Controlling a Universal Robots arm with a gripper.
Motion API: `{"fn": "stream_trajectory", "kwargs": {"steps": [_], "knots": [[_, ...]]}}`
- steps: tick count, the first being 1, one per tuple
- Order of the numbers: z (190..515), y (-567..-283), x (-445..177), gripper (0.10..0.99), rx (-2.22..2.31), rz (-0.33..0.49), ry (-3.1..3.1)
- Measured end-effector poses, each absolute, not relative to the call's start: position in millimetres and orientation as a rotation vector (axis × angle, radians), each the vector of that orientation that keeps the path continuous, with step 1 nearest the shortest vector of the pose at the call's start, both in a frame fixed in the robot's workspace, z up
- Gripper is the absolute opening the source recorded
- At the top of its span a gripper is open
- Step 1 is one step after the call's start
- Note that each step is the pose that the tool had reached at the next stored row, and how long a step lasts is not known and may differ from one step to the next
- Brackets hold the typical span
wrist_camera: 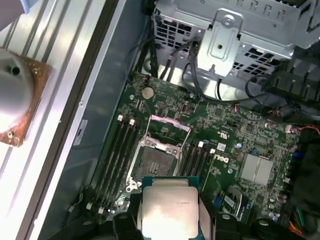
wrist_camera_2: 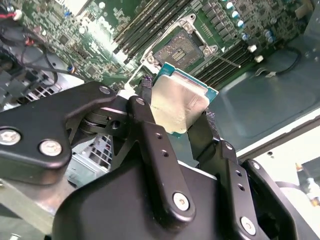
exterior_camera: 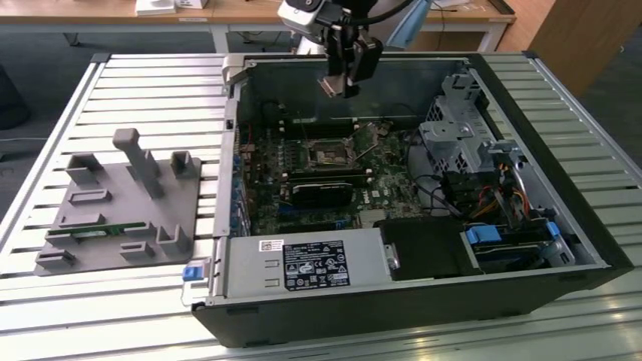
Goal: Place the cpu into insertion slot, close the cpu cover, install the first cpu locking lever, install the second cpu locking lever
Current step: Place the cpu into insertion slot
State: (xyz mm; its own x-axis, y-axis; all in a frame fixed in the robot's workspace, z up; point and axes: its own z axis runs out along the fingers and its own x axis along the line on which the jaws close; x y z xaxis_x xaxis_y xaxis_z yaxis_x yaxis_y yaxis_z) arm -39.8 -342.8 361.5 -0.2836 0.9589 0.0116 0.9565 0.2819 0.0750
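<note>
Cpu clamped by two opposite edges between the black fingers of the gripper; dull grey face and green rim plain in both wrist views. Held in the air inside the open computer case, above the motherboard and well clear of it. Seen against the case's far inner wall in the exterior view; whether straight over the socket, cannot tell. Beneath, insertion slot bare, dark centre exposed, long memory slots on either side. Judged stage: first step in hand, chip in the grip but not yet seated. Left to do: seating, closing of the cpu cover, both locking levers. Cover apparently swung up at one edge of the socket, a thin pale frame in the first wrist view; exact angle unclear. Locking levers not reliably separable from board clutter; possibly a thin rod beside the socket in the second wrist view, not certain. Near edge of the socket frame hidden behind the chip in that view. Chip underside hidden; orientation marks not discernible. Grey fixture tray on the slatted tabletop, beside the case at the exterior view's left.
</note>
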Motion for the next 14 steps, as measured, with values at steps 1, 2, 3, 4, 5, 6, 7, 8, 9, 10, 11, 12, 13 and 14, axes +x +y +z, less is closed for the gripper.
{"fn": "stream_trajectory", "kwargs": {"steps": [1, 2, 3, 4, 5, 6, 7, 8, 9, 10, 11, 12, 13, 14], "knots": [[361.4, -342.8, -39.8, 0.537, 1.878, 0.104, 2.471], [361.1, -342.8, -39.8, 0.537, 1.897, 0.103, 2.456], [360.9, -342.8, -39.8, 0.537, 1.918, 0.103, 2.439], [360.7, -342.8, -39.8, 0.537, 1.939, 0.102, 2.421], [360.4, -342.8, -39.8, 0.537, 1.960, 0.102, 2.404], [360.1, -342.8, -39.8, 0.537, 1.983, 0.101, 2.384], [359.8, -342.8, -39.8, 0.537, 2.003, 0.101, 2.367], [359.4, -342.8, -39.8, 0.537, 2.022, 0.100, 2.350], [359.0, -342.8, -39.8, 0.537, 2.037, 0.099, 2.336], [358.7, -342.8, -39.8, 0.537, 2.049, 0.099, 2.325], [358.3, -342.8, -39.8, 0.537, 2.057, 0.099, 2.318], [357.9, -342.8, -39.8, 0.537, 2.063, 0.098, 2.312], [357.4, -342.8, -39.8, 0.537, 2.066, 0.098, 2.309], [356.8, -342.8, -39.8, 0.537, 2.068, 0.098, 2.308]]}}
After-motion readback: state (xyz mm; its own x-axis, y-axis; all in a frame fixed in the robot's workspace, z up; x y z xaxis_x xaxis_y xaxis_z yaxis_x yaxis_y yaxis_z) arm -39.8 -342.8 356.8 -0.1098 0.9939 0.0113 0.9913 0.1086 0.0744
